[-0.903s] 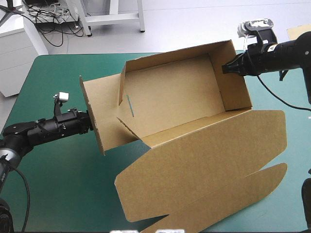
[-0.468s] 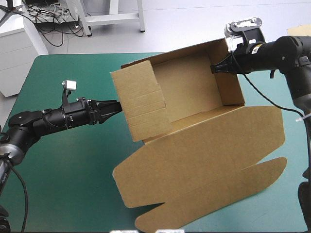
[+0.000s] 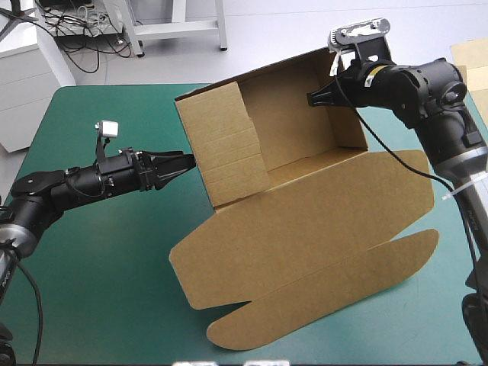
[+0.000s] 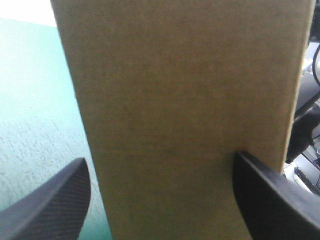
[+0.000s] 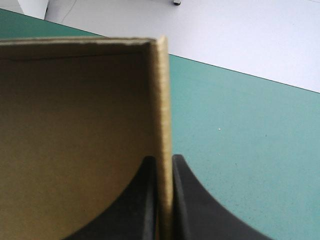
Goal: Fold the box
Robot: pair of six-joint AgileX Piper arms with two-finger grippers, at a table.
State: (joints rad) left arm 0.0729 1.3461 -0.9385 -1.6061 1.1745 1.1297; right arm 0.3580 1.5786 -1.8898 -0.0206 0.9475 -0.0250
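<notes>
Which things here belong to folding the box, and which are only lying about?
For the job: box; left gripper, open at its end flap; right gripper, shut on its right wall.
Only lying about: teal-green cover; tan sheet beyond the table's right edge.

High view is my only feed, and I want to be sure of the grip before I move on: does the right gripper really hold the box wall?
Observer: Yes. The right wrist view shows the right gripper all but shut, with the upright wall edge of the box pinched in it.
Operator: And the left one, is it gripping too?
Observer: No. The left gripper is open. The end flap stands close ahead of it, spanning most of the gap, and is not pinched.
</notes>
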